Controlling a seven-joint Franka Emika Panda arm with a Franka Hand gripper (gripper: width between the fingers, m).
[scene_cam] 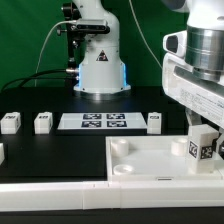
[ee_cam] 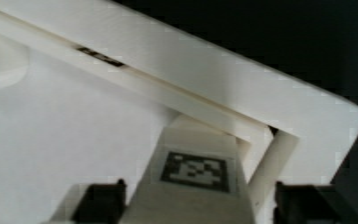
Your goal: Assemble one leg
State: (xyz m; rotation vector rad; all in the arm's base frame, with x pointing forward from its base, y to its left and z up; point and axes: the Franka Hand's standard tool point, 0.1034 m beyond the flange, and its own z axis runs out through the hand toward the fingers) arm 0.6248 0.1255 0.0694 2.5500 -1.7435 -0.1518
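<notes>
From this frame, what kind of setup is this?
Likely a lab robot workcell: a Panda arm base on a black table, a marker board fixed to it, tagged legs laid out.

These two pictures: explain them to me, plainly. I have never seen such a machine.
It is a robot arm that builds furniture from loose parts. The exterior view comes from a camera standing off the arm; the wrist view comes from a camera on the arm's wrist, looking down past its claw. The claw is shut on a leg, a small white post with a square tag, and holds it standing in a corner of the big white tray-like part. Three more legs lie on the black table, beside the marker board, which only helps the cameras.
</notes>
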